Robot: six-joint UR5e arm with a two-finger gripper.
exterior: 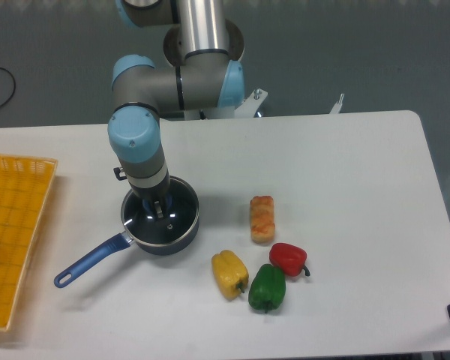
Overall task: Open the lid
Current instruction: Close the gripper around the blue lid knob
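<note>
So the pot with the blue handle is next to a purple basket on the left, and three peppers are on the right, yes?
Not quite: the basket at the left edge is orange-yellow, not purple, as the camera view shows. The rest is right: the pot has a blue handle, and the yellow pepper, green pepper and red pepper sit to its right.
</note>
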